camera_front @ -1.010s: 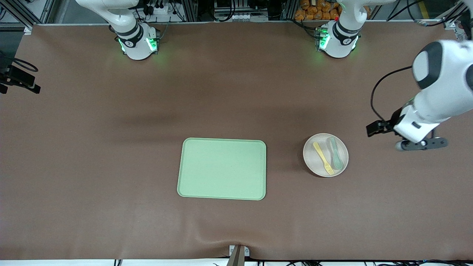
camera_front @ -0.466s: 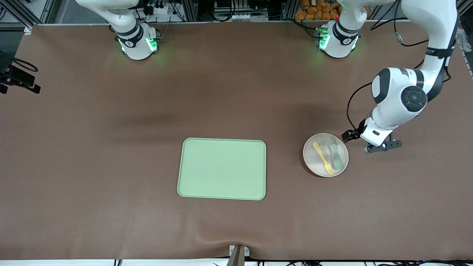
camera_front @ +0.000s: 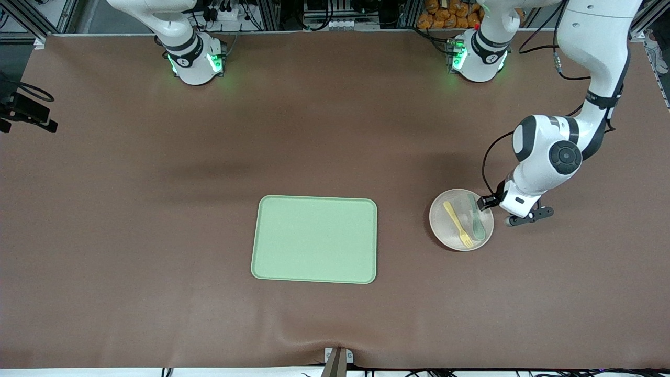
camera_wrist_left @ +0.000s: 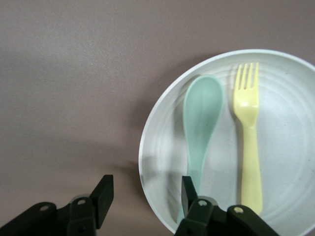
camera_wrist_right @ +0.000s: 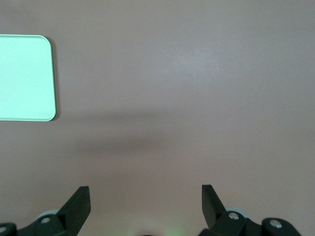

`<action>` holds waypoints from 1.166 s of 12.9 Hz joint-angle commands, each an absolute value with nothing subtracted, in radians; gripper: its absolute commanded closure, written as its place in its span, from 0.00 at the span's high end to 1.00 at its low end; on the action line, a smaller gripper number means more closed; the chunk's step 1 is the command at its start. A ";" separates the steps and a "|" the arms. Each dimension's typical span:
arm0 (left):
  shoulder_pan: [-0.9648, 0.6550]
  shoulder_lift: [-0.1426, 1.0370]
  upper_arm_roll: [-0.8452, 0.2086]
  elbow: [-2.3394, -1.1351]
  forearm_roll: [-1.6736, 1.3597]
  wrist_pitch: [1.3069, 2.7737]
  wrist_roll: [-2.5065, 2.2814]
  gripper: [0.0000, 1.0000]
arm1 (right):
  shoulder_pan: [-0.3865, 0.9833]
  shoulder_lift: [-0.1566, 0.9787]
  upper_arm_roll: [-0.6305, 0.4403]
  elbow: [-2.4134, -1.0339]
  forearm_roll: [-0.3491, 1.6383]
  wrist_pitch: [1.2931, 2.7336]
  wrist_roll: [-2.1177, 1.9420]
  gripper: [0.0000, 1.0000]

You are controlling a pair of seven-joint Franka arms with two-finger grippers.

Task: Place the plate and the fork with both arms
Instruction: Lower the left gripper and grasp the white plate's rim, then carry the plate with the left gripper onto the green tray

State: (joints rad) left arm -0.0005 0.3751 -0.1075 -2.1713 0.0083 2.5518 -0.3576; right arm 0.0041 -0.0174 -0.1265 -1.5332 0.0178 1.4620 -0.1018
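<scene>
The off-white plate [camera_front: 438,230] lies on the table toward the left arm's end. The pale yellow fork [camera_front: 457,224] lies in it beside a grey-green spoon [camera_front: 476,220]. My left gripper [camera_front: 496,208] is open and low at the plate's edge toward the left arm's end. In the left wrist view my left gripper [camera_wrist_left: 146,189] straddles the rim of the plate [camera_wrist_left: 290,147], one finger outside it and one over the spoon's [camera_wrist_left: 199,128] handle, with the fork [camera_wrist_left: 248,132] beside the spoon. My right gripper [camera_wrist_right: 145,196] is open and empty over bare table; it is at the left edge of the front view.
The rectangular light green tray [camera_front: 314,239] lies mid-table, nearer to the right arm's end than the plate; its corner shows in the right wrist view [camera_wrist_right: 24,78]. The right arm's base [camera_front: 193,57] and the left arm's base [camera_front: 477,55] stand at the table's back edge.
The left arm has swung in from the left arm's end of the table and come down to the plate's edge. The plate, fork, spoon and tray have not moved.
</scene>
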 commanded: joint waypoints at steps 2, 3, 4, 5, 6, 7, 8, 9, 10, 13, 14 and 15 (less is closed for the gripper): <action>0.006 0.402 -0.110 -2.160 0.002 2.562 -0.371 0.56 | 0.012 -0.006 -0.124 -1.528 0.023 1.468 -0.089 1.00; 0.006 0.413 -0.110 -2.157 0.002 2.562 -0.371 0.56 | 0.011 -0.002 -0.124 -1.526 0.028 1.468 -0.089 1.00; 0.006 0.420 -0.110 -2.157 0.002 2.572 -0.371 0.55 | 0.011 0.005 -0.123 -1.526 0.028 1.468 -0.090 1.00; 0.008 0.425 -0.109 -2.157 0.002 2.574 -0.371 0.53 | 0.012 0.009 -0.123 -1.526 0.025 1.468 -0.091 1.00; 0.008 0.433 -0.109 -2.157 0.002 2.574 -0.371 0.45 | 0.015 0.017 -0.123 -1.526 0.026 1.468 -0.091 1.00; 0.008 0.439 -0.109 -2.149 0.002 2.574 -0.373 0.30 | 0.015 0.021 -0.123 -1.526 0.028 1.471 -0.091 1.00; 0.008 0.445 -0.109 -2.143 0.002 2.574 -0.373 0.12 | 0.021 0.029 -0.123 -1.526 0.026 1.483 -0.091 1.00; 0.006 0.449 -0.109 -2.131 0.000 2.574 -0.383 0.00 | 0.025 0.029 -0.123 -1.526 0.028 1.489 -0.091 1.00; 0.006 0.451 -0.110 -2.125 0.002 2.577 -0.380 0.00 | 0.025 0.029 -0.123 -1.526 0.028 1.489 -0.091 1.00; -0.009 0.446 -0.124 -2.073 -0.008 2.579 -0.380 0.00 | 0.038 0.031 -0.123 -1.526 0.028 1.488 -0.094 1.00; 0.001 0.440 -0.161 -2.053 -0.011 2.579 -0.382 0.00 | 0.049 0.034 -0.123 -1.526 0.026 1.488 -0.094 1.00; 0.009 0.434 -0.191 -2.027 -0.029 2.579 -0.383 0.00 | 0.054 0.041 -0.123 -1.526 0.026 1.486 -0.091 1.00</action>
State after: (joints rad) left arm 0.0022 0.4372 -0.1437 -2.0702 0.0022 2.5744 -0.3710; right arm 0.0372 0.0316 -0.1215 -1.5341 0.0186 1.4889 -0.1020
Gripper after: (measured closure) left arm 0.938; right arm 0.000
